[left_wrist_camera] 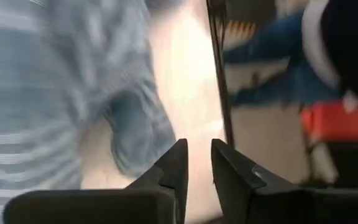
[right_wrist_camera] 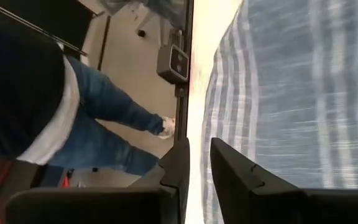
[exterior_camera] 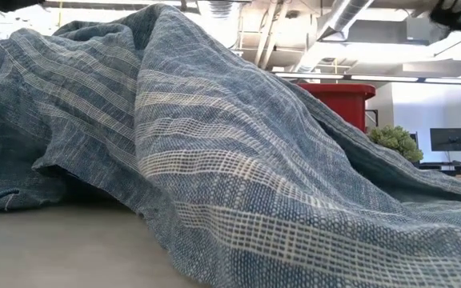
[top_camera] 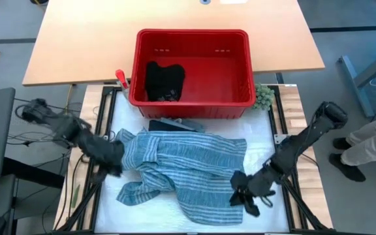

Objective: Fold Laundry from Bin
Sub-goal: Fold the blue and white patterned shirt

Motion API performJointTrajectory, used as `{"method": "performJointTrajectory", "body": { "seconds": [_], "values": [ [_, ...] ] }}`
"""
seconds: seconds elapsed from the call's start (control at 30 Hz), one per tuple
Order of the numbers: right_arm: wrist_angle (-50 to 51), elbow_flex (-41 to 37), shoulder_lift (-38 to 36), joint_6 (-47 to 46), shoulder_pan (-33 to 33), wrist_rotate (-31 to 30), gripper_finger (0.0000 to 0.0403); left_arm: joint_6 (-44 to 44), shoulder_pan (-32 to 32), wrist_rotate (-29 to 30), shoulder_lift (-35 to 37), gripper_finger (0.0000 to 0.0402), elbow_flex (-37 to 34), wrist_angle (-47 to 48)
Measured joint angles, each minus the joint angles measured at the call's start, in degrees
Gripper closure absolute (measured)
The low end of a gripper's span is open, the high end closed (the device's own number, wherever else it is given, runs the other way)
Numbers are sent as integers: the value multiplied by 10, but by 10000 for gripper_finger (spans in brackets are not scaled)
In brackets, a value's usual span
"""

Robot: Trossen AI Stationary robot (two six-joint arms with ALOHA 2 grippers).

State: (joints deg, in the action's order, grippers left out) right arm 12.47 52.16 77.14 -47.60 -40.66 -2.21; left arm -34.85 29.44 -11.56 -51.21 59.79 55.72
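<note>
A blue-white striped garment [top_camera: 181,163] lies crumpled on the white table top, in front of the red bin [top_camera: 188,108]; in the low view the garment [exterior_camera: 214,160] fills most of the picture. A black garment [top_camera: 164,79] lies on the bin's floor at its left. My left gripper [top_camera: 114,164] is at the striped garment's left edge, its fingers [left_wrist_camera: 197,163] a narrow gap apart with nothing between them. My right gripper [top_camera: 245,196] is at the garment's near right edge, also narrowly open [right_wrist_camera: 199,163], with the cloth beside it.
A dark flat item [top_camera: 175,124] lies between the bin and the striped garment. A small green fuzzy lump [top_camera: 263,96] sits at the bin's right corner, and a red-handled tool [top_camera: 121,78] at its left. A person's legs [top_camera: 371,140] stand beyond the table's right side.
</note>
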Motion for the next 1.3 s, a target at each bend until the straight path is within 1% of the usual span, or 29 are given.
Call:
{"method": "performJointTrajectory", "body": {
  "seconds": [0.1,0.27,0.4,0.5,0.6,0.73,0.83,0.93,1.0,1.1,1.17,1.23,1.3],
  "values": [
    [10,27,40,-6,-15,-11,312,1,78,24,-54,357,0,17],
    [56,86,114,-6,-21,-13,312,-15,181,104,-144,359,-1,44],
    [105,132,164,-5,-25,-8,312,-39,241,153,-209,337,-1,57],
    [139,161,186,12,-24,-4,312,-58,274,166,-256,310,-1,45],
    [163,178,199,26,-26,-3,312,-73,296,159,-306,279,-1,0],
    [172,183,209,57,-42,12,302,-65,312,152,-375,242,-1,-81],
    [170,184,208,76,-60,15,279,-84,313,179,-423,220,-1,-85],
    [173,184,208,78,-79,18,247,-109,311,206,-464,208,-1,-83],
    [172,184,211,78,-90,10,225,-114,312,203,-491,206,-1,-86],
    [181,182,220,78,-108,-7,199,-108,312,169,-520,206,2,-91],
    [182,182,226,76,-117,-12,189,-101,314,155,-532,209,5,-94],
    [187,181,234,77,-128,-19,185,-94,316,153,-536,228,5,-100],
    [184,181,245,77,-134,-23,185,-95,315,149,-535,267,5,-105]
  ]
}}
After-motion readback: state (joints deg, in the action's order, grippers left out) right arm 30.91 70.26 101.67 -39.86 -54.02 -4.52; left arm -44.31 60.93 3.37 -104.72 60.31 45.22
